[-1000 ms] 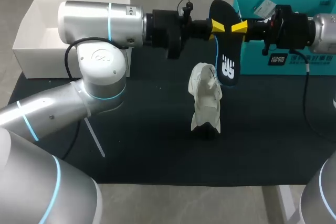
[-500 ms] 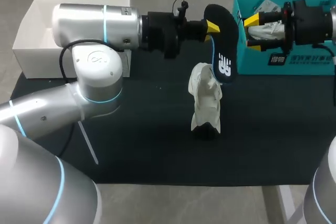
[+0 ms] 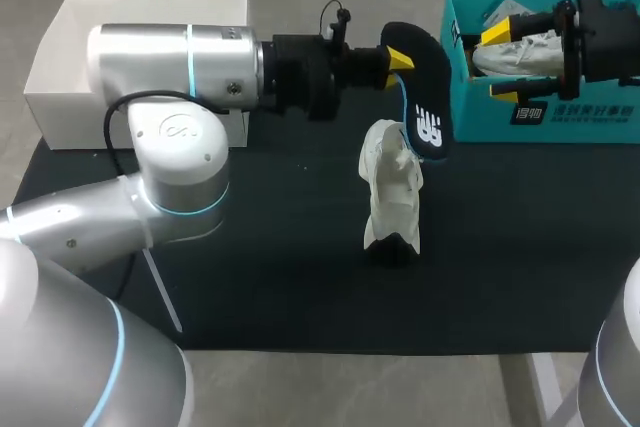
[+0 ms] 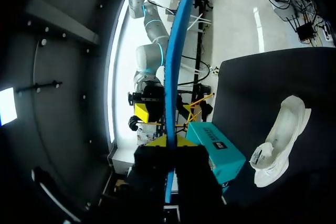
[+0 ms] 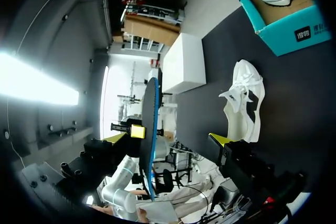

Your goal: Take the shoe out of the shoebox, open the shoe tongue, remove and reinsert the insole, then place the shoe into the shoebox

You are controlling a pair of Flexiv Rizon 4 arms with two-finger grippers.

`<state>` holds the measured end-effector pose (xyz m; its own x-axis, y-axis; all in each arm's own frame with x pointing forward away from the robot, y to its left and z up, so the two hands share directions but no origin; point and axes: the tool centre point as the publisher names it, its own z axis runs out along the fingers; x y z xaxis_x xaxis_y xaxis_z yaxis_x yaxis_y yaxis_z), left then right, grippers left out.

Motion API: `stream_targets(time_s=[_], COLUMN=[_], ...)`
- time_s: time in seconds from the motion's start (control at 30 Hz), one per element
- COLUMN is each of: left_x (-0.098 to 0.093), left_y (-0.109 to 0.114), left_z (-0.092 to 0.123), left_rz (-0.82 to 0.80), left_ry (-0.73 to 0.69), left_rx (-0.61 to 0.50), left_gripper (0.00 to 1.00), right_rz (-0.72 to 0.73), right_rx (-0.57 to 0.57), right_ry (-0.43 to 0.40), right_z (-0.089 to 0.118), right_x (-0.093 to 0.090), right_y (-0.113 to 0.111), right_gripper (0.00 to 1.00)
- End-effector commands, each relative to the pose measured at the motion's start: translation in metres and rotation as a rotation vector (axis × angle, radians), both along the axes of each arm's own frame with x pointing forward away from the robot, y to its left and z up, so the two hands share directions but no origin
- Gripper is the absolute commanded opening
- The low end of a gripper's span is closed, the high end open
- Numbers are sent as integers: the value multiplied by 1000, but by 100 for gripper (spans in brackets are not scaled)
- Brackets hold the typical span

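The insole (image 3: 421,97) hangs heel-down in the air, just above and behind the shoe (image 3: 392,192). The shoe stands on its sole in the middle of the dark worktop (image 3: 250,277). A second ago both grippers met at the insole's upper end. Now only the left gripper (image 3: 398,59) has it, clamped narrow on its upper part. In the left wrist view the insole (image 4: 172,77) shows edge-on between the fingers. The right gripper (image 3: 502,65) has let go and drawn back over the teal box (image 3: 560,115), its yellow tips spread wide and holding nothing. A second shoe (image 3: 535,47) lies in the box below it.

I judge the handover done: the insole is out and in one gripper, and the right arm is free. Reinserting it seems next, which likely needs the shoe steadied and its mouth held open.
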<state>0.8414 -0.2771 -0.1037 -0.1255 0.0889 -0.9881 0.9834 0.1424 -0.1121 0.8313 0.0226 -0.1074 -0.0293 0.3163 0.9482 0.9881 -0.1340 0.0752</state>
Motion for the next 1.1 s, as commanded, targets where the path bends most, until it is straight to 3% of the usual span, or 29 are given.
stream_targets(time_s=[0.03, 0.2, 0.43, 0.63, 1.1], left_x=[-3, -9, -15, -17, -15], left_y=[5, 8, 14, 17, 14], left_z=[3, 6, 2, 1, 7], left_rz=[-3, -9, 26, 31, 65], left_ry=[4, 26, 68, 87, 116], left_rx=[8, 6, -15, -17, -59], left_gripper=[0, 0, 0, 0, 0], right_rz=[8, -36, -176, -144, -102], right_rx=[-17, -144, -268, -332, -330], right_ry=[24, 42, -60, -112, -88], right_z=[-7, -12, 3, 6, 4], right_x=[-3, -14, -40, -52, -59], right_y=[-8, -52, -106, -114, -110], right_gripper=[100, 100, 100, 100, 100])
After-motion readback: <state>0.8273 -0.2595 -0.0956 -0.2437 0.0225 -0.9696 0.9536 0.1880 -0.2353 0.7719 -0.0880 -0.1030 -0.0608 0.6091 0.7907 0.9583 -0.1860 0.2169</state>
